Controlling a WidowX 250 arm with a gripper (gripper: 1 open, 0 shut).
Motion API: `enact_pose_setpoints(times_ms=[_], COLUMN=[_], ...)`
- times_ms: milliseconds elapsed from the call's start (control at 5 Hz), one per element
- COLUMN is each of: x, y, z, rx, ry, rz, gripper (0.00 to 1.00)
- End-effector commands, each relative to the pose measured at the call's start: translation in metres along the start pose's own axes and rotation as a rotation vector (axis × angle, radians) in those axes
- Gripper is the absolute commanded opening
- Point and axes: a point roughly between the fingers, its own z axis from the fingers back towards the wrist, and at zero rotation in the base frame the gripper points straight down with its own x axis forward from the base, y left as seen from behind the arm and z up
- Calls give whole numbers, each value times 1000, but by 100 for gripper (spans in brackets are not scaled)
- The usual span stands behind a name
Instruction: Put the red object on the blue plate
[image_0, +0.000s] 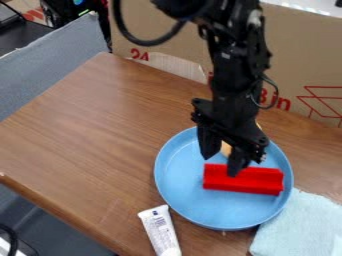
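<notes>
Bright red object (243, 180), light-blue plate (181, 170), brown wood-grain table (87, 120)

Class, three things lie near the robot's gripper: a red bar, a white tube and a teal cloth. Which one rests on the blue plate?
The red bar: it lies flat inside the blue plate, just below the gripper. The white tube and teal cloth lie on the table outside the rim.
</notes>
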Motion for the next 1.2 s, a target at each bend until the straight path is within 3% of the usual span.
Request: enact_pose_setpoints(times_ms=[0, 400, 600, 1000], x=[-3, -4, 7, -13], y=[-2, 4, 0, -21], z=[36, 40, 41, 33], rx=[45, 33, 23, 25], ry=[-60, -68, -71, -78], rz=[6, -12, -19, -74], gripper=[100, 100, 100, 100])
